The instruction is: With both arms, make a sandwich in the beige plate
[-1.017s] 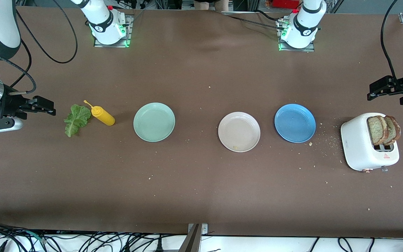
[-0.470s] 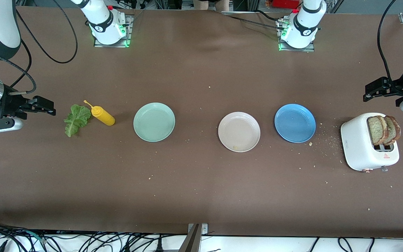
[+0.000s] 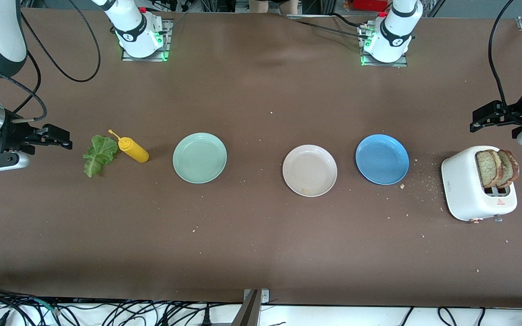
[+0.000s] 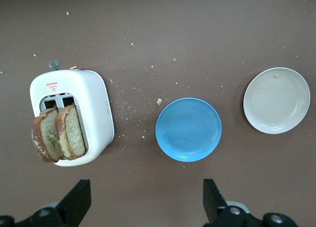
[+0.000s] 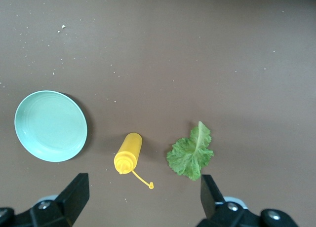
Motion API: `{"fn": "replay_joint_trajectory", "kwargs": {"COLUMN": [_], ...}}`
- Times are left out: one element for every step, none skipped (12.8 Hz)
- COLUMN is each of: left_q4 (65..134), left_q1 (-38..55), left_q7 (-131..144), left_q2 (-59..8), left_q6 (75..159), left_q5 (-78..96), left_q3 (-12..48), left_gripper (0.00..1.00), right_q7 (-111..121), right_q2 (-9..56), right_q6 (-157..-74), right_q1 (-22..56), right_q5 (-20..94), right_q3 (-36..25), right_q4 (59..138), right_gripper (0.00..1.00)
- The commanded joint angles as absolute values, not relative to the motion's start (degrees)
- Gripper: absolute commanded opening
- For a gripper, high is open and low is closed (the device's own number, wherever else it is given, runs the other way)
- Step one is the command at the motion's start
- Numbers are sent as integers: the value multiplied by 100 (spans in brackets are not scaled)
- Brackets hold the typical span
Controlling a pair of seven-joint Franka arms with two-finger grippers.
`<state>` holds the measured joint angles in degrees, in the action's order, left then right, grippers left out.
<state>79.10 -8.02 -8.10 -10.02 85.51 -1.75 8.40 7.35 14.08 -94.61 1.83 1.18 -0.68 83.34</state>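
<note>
Two brown bread slices (image 3: 496, 168) stand in a white toaster (image 3: 469, 190) at the left arm's end of the table; they also show in the left wrist view (image 4: 57, 138). The beige plate (image 3: 309, 170) sits empty mid-table, also in the left wrist view (image 4: 276, 100). A green lettuce leaf (image 3: 99, 155) lies at the right arm's end, also in the right wrist view (image 5: 191, 153). My left gripper (image 3: 480, 118) hangs open and empty over the table by the toaster. My right gripper (image 3: 59, 137) hangs open and empty beside the lettuce.
A yellow squeeze bottle (image 3: 133, 150) lies next to the lettuce. A mint green plate (image 3: 200, 158) and a blue plate (image 3: 382, 159) flank the beige plate. Crumbs lie scattered between the blue plate and the toaster.
My left gripper has barely moved. The right arm has not moved.
</note>
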Motion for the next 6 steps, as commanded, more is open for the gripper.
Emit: {"fn": "replay_joint_trajectory", "kwargs": {"left_q4": [7734, 7734, 7734, 7734, 7734, 7734], "left_q1": [-782, -782, -782, -782, -782, -782], "left_q7": [-835, -835, -835, -835, -835, -835], "left_q2": [-1072, -1072, -1072, -1072, -1072, -1072], "left_q6": [8490, 8490, 8490, 8490, 8482, 8490], "left_q5": [-290, -290, -290, -299, -308, -308], "left_q3": [861, 879, 888, 888, 888, 888], "left_gripper": [100, 100, 100, 100, 100, 100], "right_q7": [747, 747, 738, 747, 747, 747], "right_q2": [1424, 1424, 1424, 1424, 1424, 1424], "right_q6": [-9475, -9475, -9475, -9475, -9466, -9466], "right_q1": [185, 185, 185, 185, 185, 185], "right_q5": [123, 123, 123, 123, 123, 123], "right_q3": [-62, -62, -62, -62, -70, -62], "right_q4": [8297, 8297, 8297, 8297, 8297, 8297], "right_gripper": [100, 100, 100, 100, 100, 100]}}
